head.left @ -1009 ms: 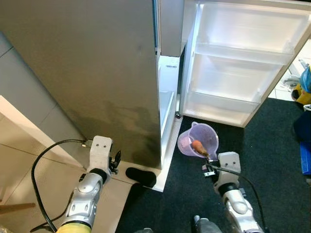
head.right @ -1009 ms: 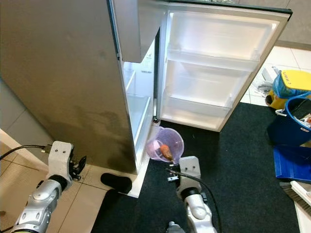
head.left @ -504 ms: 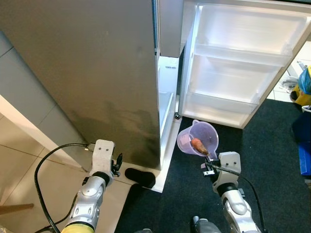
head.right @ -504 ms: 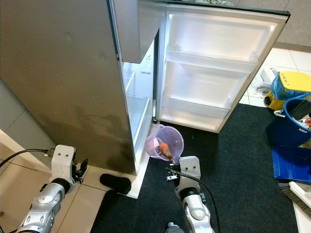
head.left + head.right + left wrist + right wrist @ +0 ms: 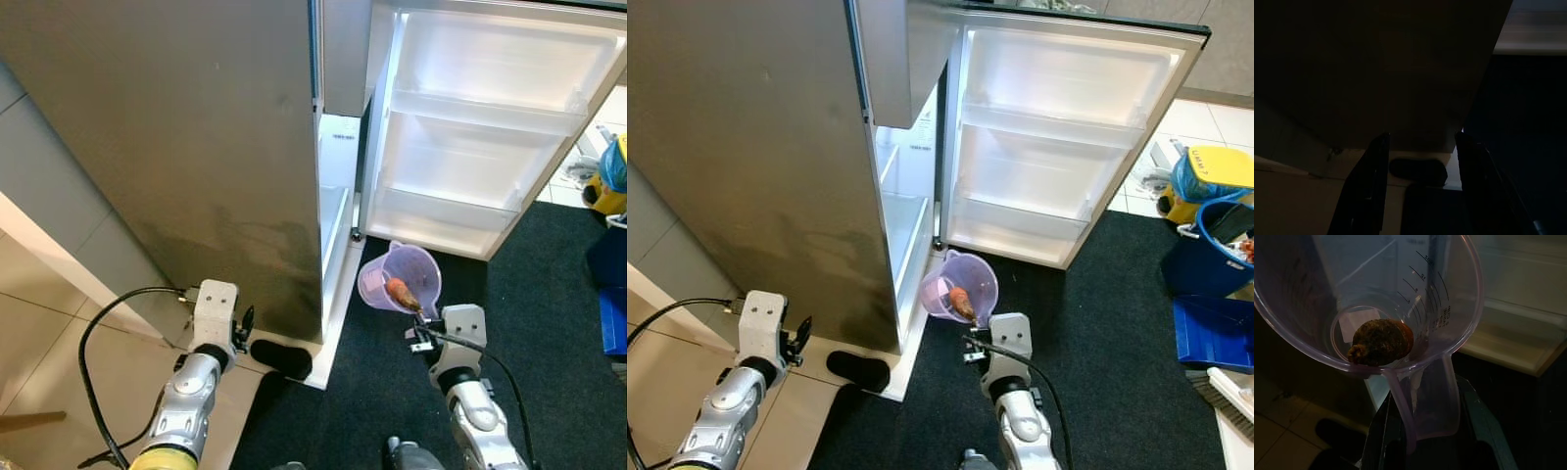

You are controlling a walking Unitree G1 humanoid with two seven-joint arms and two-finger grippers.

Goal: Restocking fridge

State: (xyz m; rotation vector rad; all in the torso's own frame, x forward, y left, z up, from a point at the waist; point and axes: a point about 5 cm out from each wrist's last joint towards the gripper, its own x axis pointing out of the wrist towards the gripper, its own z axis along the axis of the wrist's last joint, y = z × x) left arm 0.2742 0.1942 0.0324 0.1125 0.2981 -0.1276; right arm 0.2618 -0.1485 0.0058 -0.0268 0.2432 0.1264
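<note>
Fridge (image 5: 196, 147), a tall grey-brown steel cabinet, stands ahead with its white door (image 5: 490, 127) swung fully open to the right, showing bare white door shelves and a lit white interior (image 5: 335, 206) in the narrow gap between cabinet and door. Its place in the head views is almost as it was a second ago; the camera has barely shifted. Below the door lies a dark charcoal carpet (image 5: 549, 333), and to the left of the cabinet a beige tiled floor (image 5: 59, 333). At the far right edge of the carpet sit a blue bucket (image 5: 1225, 245) and a yellow-topped container (image 5: 1215, 166). A black slipper-like object (image 5: 281, 358) lies at the cabinet's front corner, where tile meets carpet.

The right pincer (image 5: 419, 333) is closed on the handle of a translucent lilac plastic measuring jug (image 5: 400, 278), holding it above the carpet just in front of the door's lower edge, near the interior gap. The jug sits almost exactly where it was a second ago. Inside it rests a small brownish-orange lumpy root vegetable (image 5: 1382, 341), lying on the jug's bottom.

The left pincer (image 5: 243, 323) has drifted rightwards since a second ago and now hangs low beside the cabinet's front corner, just above the slipper, its two black fingers (image 5: 1369, 191) set apart and holding nothing.
</note>
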